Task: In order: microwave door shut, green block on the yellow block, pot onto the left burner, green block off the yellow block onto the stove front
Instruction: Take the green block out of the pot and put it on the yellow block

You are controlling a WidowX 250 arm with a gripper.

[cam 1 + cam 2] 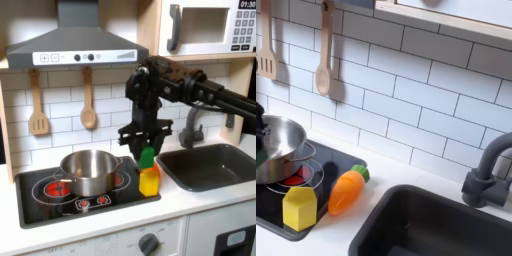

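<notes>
Quick one from my remote station: in the first exterior view the gripper (146,143) hangs straight down over the green block (147,158), which it's holding in the air, away from the yellow block (149,182) at the front right corner of the cooktop, just right of the pot (88,170). The fingertips reach the block's top, and they're clamped on it. In the second exterior view the yellow block (299,208) has nothing on top of it, and there's only a sliver of green at the left edge by the pot (276,145), too cropped to call. The microwave door (200,28) looks shut. On handling, my guess is the green block is light, rigid and fairly slick, so I'd pinch it from above across two flat opposite faces, low enough that it doesn't squirt out. The yellow block is taller than wide, so any sideways nudge could tip it. The orange carrot (346,190) lies just beside it, so there's not much room on that side.
</notes>
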